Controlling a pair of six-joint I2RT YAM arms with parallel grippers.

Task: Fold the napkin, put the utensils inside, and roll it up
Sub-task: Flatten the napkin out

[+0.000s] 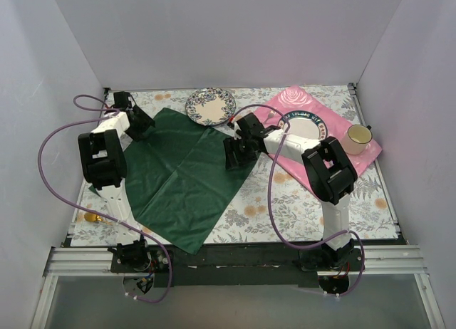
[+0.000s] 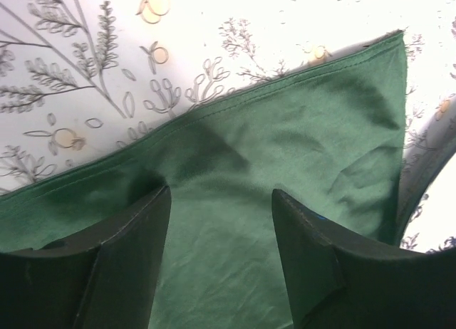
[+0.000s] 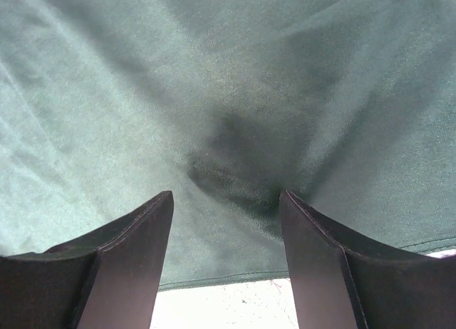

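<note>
**Desk:** What is the setting?

**Photographer:** A flower-patterned table (image 1: 285, 208) boxed in by plain white walls (image 1: 235, 37), with the left arm (image 1: 103, 158) and the right arm (image 1: 328, 169) bolted at its near edge.

**Desk:** Where is the napkin?

**Photographer:** The dark green napkin (image 1: 182, 186) lies spread on the left half of the table. One corner reaches toward the far left, another reaches the near edge between the arm bases. A crease runs lengthwise through it.

**Desk:** And the grippers?

**Photographer:** The left gripper (image 2: 221, 197) hangs over the napkin's far-left hem, jaws parted, nothing clamped. The right gripper (image 3: 224, 201) sits low over the napkin's right side, jaws likewise apart. A dark pucker of cloth shows between them, but I cannot tell whether the tips touch it.

**Desk:** The cutlery?

**Photographer:** A gold utensil (image 1: 92, 217) peeks out at the near-left edge, off the napkin and partly hidden behind the left arm. It is too small to make out its shape.

**Desk:** Anything else?

**Photographer:** A patterned plate (image 1: 210, 106) sits at the far side, just beside the napkin. To the right, a pink placemat (image 1: 296, 97) bears a second plate (image 1: 310, 126), partly covered by the right arm, and a cup (image 1: 358, 137).
</note>
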